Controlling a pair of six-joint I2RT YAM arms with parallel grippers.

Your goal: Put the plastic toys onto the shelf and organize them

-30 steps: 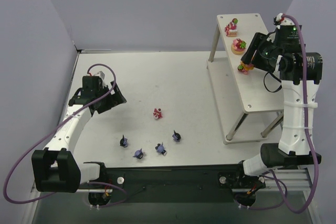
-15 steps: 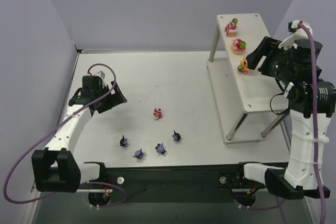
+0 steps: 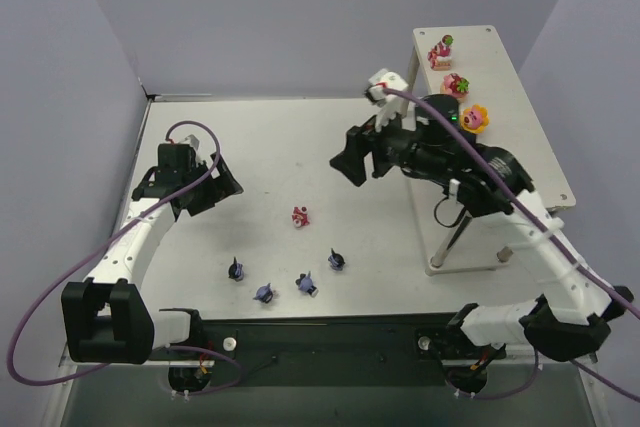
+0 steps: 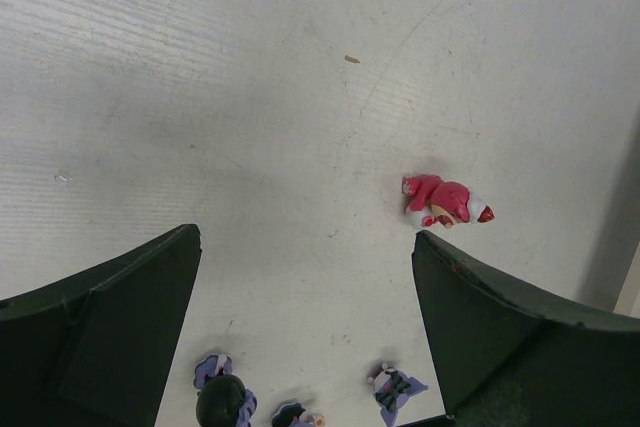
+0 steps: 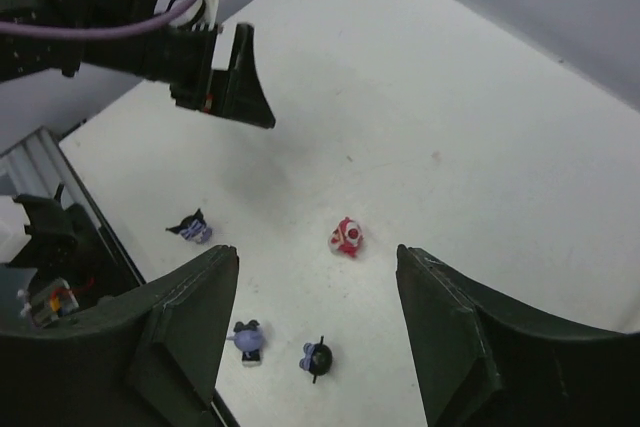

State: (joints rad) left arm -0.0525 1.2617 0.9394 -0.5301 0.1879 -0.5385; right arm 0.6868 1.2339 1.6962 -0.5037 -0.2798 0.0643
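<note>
Right pincer swung off shelf — over white tabletop, lilac walls.

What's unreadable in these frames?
- Top external: the shelf lower tier is hidden under its top board and the right arm.
- Left wrist: dark toys are partly cut off by the bottom edge.
- Right wrist: only three dark toys are in frame; the fourth is unseen.
- Top external: shelved toys are too small for detail.
</note>
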